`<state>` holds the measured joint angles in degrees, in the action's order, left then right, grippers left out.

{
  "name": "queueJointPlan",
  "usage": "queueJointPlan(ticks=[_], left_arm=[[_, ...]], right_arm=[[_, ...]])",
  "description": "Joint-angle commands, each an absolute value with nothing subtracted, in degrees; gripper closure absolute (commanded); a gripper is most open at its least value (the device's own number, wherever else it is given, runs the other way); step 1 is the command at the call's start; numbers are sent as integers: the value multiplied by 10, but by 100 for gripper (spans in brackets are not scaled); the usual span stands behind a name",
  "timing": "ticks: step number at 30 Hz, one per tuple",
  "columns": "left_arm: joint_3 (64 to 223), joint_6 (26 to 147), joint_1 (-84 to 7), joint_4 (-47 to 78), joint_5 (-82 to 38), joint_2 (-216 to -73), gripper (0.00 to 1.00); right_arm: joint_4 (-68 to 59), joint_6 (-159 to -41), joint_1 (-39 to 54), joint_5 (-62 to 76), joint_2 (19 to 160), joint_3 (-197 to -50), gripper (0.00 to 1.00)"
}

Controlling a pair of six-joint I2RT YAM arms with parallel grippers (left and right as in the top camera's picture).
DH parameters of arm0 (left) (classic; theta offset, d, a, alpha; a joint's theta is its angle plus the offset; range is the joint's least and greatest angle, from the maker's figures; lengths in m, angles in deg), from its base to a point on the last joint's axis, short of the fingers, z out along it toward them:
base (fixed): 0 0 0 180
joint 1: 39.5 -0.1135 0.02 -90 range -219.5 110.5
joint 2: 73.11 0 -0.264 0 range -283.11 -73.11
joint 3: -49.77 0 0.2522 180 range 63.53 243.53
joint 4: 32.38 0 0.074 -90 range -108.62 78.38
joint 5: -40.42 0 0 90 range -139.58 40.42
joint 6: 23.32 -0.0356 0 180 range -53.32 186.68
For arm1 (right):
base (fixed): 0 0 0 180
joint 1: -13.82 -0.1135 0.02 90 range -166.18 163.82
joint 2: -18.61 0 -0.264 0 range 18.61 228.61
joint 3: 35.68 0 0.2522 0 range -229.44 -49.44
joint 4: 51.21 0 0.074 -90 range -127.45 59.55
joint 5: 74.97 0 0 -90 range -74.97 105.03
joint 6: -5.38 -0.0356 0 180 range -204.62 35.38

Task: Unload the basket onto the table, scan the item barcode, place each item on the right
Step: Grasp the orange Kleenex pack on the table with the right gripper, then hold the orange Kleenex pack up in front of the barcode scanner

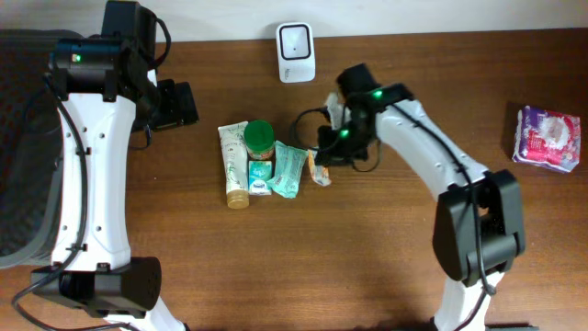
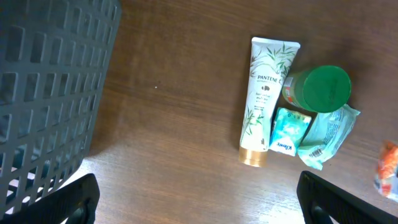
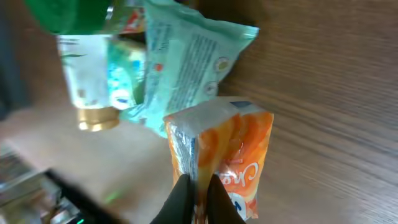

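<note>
Progress: early; pick-up just made, scan not yet done, as far as I can judge.
Basket [image 1: 23, 165]: dark mesh, far left edge of the table [image 1: 367, 257]; nothing visible inside.
Left gripper [image 2: 196, 193]: released, jaws spread wide, holding nothing; hangs over bare wood between the basket and the item cluster.
Item cluster: tube [image 1: 234, 165], green-lidded jar [image 1: 259, 136], tissue pack [image 1: 260, 181] and teal pouch [image 1: 288, 171], pressed side by side at mid-table, untouched.
Scanner [image 1: 296, 51]: white unit at the back edge, well apart from the cluster.
Orange packet [image 3: 239, 152]: task item; at the right end of the cluster, just beside the teal pouch. Cannot tell whether it is clear of the table.
Right gripper [image 3: 198, 190]: clenched, pinching the packet's crimped edge.
Pink package [image 1: 548, 138]: far right, alone.
Left to do: lift the packet, carry it to the scanner, turn its barcode toward the window. Barcode side not visible here.
</note>
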<state>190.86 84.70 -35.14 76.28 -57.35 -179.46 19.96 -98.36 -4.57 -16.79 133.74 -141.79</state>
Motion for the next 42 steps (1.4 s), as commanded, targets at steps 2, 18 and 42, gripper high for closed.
queueJointPlan(ticks=[2,18,42], left_arm=[[1910,853,-353,763,-578,-1791,1],[1910,852,-353,763,-578,-1791,1],[1910,853,-353,763,-578,-1791,1]], right_arm=[[98,-952,3,-368,1337,-1285,96],[229,-955,34,-36,1334,-1296,50],[-209,-843,109,-739,1334,-1378,96]])
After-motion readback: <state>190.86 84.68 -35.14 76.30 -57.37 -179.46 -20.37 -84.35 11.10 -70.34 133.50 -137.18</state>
